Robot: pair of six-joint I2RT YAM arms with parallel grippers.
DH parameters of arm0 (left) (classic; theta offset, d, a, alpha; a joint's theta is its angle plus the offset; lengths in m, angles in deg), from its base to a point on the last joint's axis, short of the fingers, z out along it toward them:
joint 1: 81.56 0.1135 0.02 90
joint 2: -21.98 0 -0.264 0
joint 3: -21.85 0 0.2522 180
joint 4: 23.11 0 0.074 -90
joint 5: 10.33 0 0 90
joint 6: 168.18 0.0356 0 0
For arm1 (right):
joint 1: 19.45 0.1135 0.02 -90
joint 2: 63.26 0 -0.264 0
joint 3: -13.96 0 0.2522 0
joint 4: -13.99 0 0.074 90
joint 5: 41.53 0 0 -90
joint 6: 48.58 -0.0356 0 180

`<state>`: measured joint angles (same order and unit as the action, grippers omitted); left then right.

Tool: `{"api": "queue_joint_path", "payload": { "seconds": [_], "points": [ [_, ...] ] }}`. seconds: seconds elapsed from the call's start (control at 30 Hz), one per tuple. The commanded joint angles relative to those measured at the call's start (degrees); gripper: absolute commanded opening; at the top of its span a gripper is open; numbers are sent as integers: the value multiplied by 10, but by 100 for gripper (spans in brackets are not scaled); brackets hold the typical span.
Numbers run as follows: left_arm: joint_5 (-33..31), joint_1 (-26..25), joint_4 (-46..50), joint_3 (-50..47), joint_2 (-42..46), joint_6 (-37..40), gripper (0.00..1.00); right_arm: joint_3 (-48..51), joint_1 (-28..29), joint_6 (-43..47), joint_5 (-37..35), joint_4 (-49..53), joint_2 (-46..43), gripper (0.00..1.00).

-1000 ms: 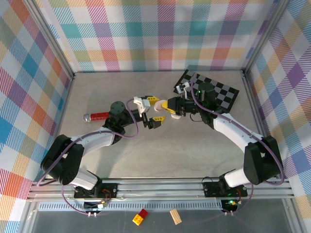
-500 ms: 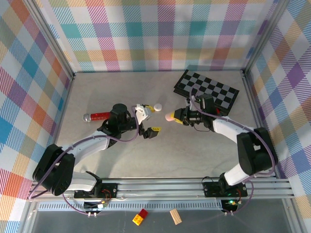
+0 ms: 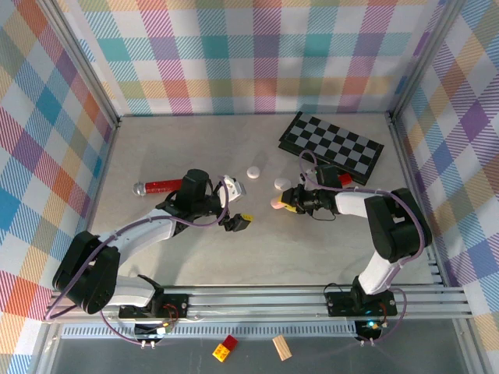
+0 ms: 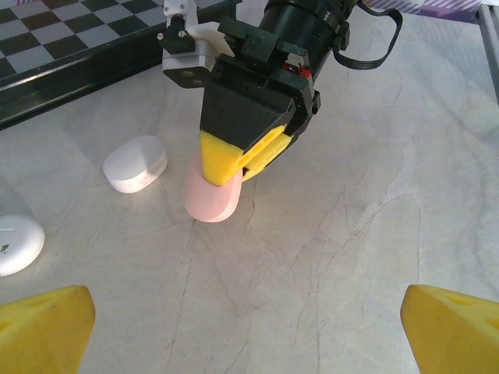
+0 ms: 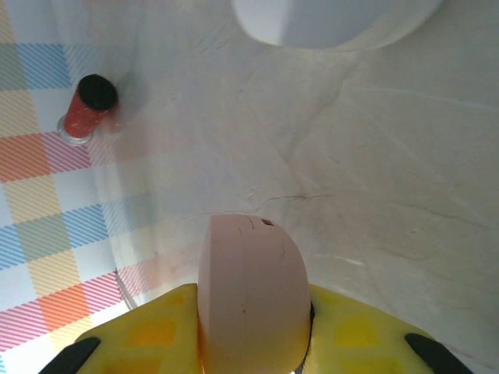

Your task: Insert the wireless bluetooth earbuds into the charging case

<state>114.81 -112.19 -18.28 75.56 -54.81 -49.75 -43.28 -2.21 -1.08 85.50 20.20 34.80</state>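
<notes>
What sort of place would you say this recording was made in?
Most likely a lab robot test cell, not a home: plaid fabric walls on metal framing, a table fronted by a metal mounting rail, and unrelated props such as a checkerboard and red tube.

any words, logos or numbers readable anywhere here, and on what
No text here can be read.
Tiny dark print on the white case at the left edge of the left wrist view: too small to read.
Small dark mark on the pink case: not legible as a letter or sign.
</notes>
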Motion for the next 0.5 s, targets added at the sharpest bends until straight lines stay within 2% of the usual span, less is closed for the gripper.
{"api": "queue_joint_path", "payload": {
  "seconds": [0.0, 0.1, 0.2, 0.37, 0.47],
  "points": [
    [-10, -4, 13, 17, -4, 13, 100, 4, -3, 15, -18, 10, 12, 24],
    [-20, -3, 1, 14, -5, 0, 100, -4, -3, 24, -32, 28, 13, 29],
    [-21, 8, -29, 8, -5, -34, 100, -12, -3, 37, -48, 53, -5, 42],
    [-28, 58, -72, -4, 8, -96, 100, -34, -3, 83, -114, 139, -64, 74],
    [-55, 93, -98, -14, 25, -128, 100, -59, -3, 113, -166, 191, -100, 87]
  ]
}}
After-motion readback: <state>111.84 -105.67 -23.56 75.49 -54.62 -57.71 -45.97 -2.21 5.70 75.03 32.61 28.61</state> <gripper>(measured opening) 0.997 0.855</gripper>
